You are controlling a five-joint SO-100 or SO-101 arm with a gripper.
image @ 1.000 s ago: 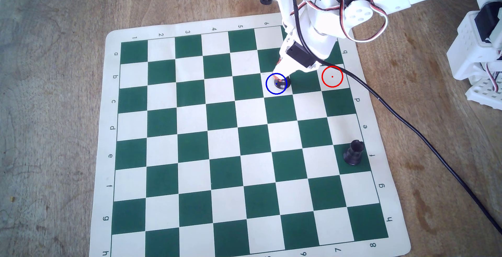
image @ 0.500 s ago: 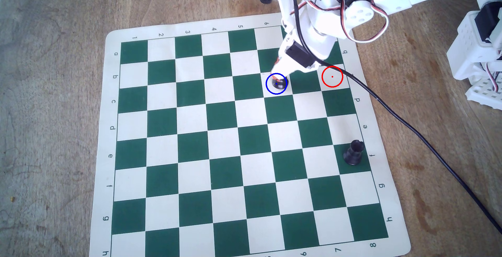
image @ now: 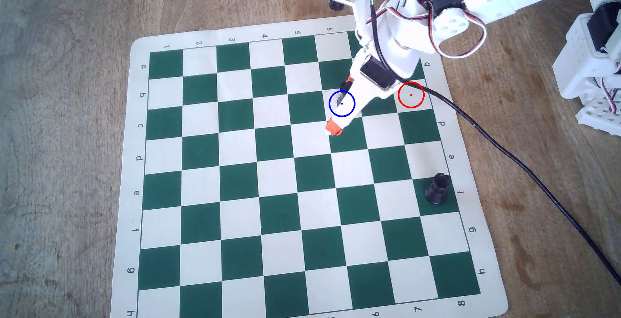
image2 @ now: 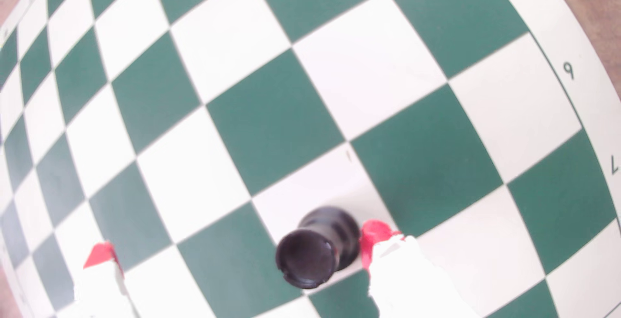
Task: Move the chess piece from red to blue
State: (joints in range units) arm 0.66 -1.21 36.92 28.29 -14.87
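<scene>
The chess piece (image2: 316,247), small and black, stands upright on a white square in the wrist view. My gripper (image2: 235,245) is open around it. The right red fingertip (image2: 373,237) is right beside its base and the left fingertip (image2: 99,254) is far off. In the overhead view my gripper (image: 341,104) hangs over the blue circle (image: 341,103), with a bit of the black piece (image: 344,87) showing at the circle's upper edge under the finger. The red circle (image: 411,95) lies empty two squares to the right.
A stouter black rook (image: 438,188) stands on a green square near the board's right edge. A black cable (image: 504,150) runs from the wrist across the board's right side. The green-and-white board (image: 235,170) lies on a wooden table, and the arm's base (image: 591,69) is at the right.
</scene>
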